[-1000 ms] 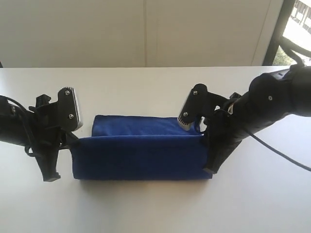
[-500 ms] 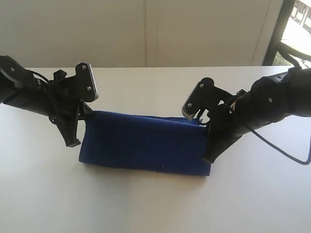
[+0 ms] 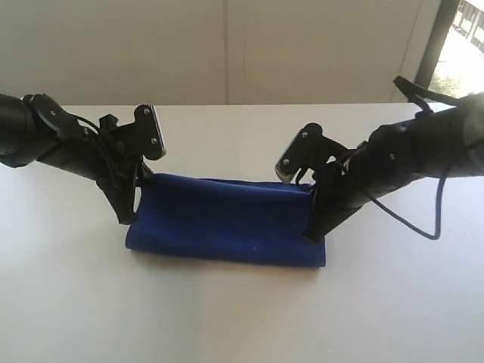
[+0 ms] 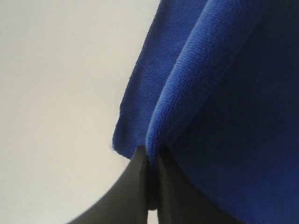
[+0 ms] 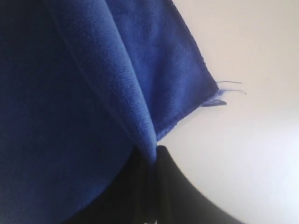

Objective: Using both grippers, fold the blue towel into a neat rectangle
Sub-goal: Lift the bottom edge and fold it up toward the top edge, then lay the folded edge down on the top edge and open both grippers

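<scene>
Towel [image 3: 227,223] sits on the table [image 3: 242,325], long axis side to side, strung between the two claws. Left gripper [image 3: 127,215] is at its left short end, right gripper [image 3: 311,233] at the right end. Each is pinched nearly closed on a fold of blue cloth. Neither arm is nearer, one per end. The held far edge looks lifted and the near edge rests down. The next move probably needs both arms travelling together across the long axis, or the fold skews.

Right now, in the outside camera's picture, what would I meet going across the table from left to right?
First the left gripper, pinching the cloth → blue towel → right gripper, pinching the other end → black cable.
</scene>
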`<state>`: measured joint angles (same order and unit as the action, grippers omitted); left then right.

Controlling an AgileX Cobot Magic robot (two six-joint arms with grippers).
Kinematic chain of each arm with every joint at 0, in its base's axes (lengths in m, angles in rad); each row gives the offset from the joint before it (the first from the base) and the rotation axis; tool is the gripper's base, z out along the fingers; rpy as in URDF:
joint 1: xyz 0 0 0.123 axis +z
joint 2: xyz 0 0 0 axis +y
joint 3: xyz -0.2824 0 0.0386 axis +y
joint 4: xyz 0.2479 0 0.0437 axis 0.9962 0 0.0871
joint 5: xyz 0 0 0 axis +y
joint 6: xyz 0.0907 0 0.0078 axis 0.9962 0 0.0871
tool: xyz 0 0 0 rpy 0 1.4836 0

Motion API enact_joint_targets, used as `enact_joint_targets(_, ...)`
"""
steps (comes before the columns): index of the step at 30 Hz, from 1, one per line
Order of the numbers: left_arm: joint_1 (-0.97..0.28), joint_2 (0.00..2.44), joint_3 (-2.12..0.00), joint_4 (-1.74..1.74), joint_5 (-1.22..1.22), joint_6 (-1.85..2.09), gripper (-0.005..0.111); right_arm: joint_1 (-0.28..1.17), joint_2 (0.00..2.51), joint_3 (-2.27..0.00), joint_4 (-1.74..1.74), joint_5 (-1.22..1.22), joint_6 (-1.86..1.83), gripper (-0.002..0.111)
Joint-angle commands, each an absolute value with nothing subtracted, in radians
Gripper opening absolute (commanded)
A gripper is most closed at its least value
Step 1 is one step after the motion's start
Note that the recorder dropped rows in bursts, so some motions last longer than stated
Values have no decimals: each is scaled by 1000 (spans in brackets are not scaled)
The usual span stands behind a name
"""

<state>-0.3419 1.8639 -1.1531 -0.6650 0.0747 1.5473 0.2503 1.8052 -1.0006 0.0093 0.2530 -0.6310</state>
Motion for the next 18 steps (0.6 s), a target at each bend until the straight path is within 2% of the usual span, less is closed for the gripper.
enact_joint_targets(1, -342, 1895, -1183, -676, 71, 1549, 0, 230, 1854, -1056, 0, 241, -624, 0)
enact_joint_targets(18, -342, 1960, -1192, -670, -87, 1549, 0, 210, 1944, -1150, 0, 256, -624, 0)
